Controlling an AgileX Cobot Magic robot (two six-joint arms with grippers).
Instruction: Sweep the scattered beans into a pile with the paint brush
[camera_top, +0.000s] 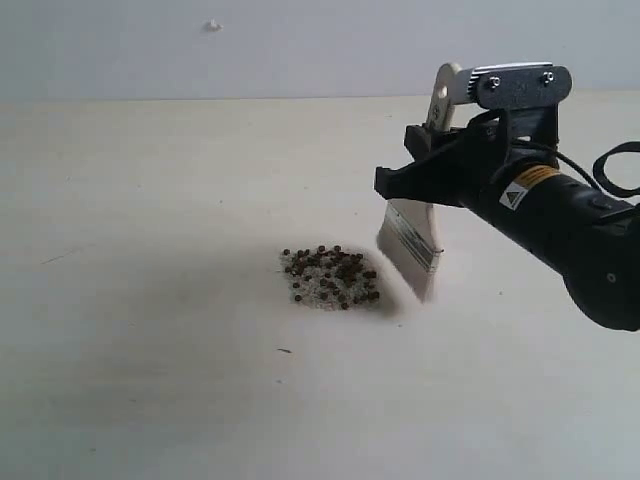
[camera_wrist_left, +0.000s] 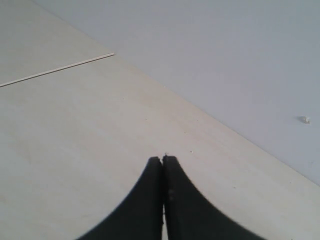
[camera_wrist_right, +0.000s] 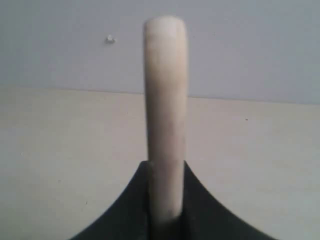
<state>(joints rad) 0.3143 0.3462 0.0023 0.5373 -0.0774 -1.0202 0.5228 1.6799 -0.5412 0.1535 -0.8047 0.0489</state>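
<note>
The dark reddish-brown beans lie gathered in a compact pile (camera_top: 331, 277), mixed with whitish grains, in the middle of the pale table. Just right of it hangs the paint brush (camera_top: 410, 238), bristles down and tilted, lifted a little off the surface. My right gripper (camera_top: 425, 165) is shut on its pale wooden handle (camera_wrist_right: 165, 95), which stands up between the black fingers (camera_wrist_right: 137, 192) in the right wrist view. My left gripper (camera_wrist_left: 163, 160) is shut on nothing, over bare table, and does not show in the exterior view.
The pale table (camera_top: 150, 250) runs back to a grey wall (camera_top: 250, 45) bearing a small white mark (camera_top: 213, 25). A thin dark speck (camera_top: 284, 350) lies in front of the pile. A straight seam line (camera_wrist_left: 60, 70) crosses the surface in the left wrist view.
</note>
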